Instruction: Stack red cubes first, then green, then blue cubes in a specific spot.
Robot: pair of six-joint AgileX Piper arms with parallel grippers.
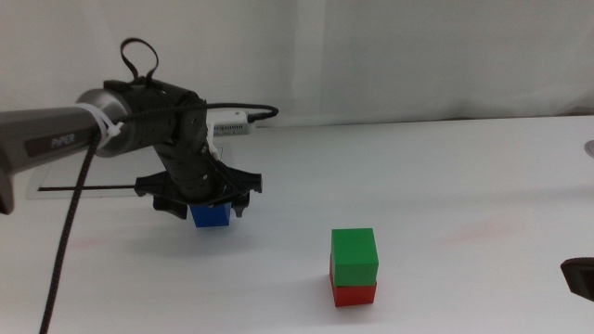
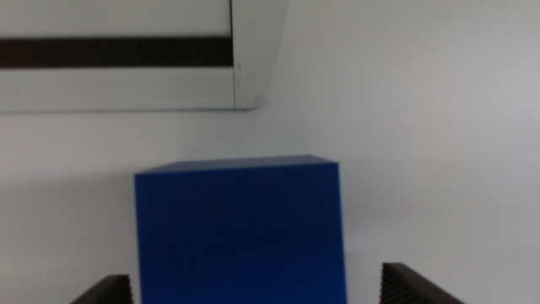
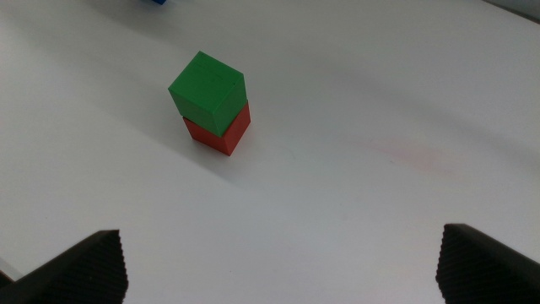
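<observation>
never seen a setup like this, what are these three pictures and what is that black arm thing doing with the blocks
These are three cameras on one two-armed robot at a white table. The middle view looks down over the table. The other two sit on the arms' wrists, so each shows its own two dark jaw tips at the bottom edge.

The left gripper is down over the blue cube. In its wrist view the jaws stand open on either side of the cube, with gaps, so it is not gripped yet.

The green cube sits on the red cube, slightly off square. The right gripper waits open at the table's right edge, looking at that stack.
</observation>
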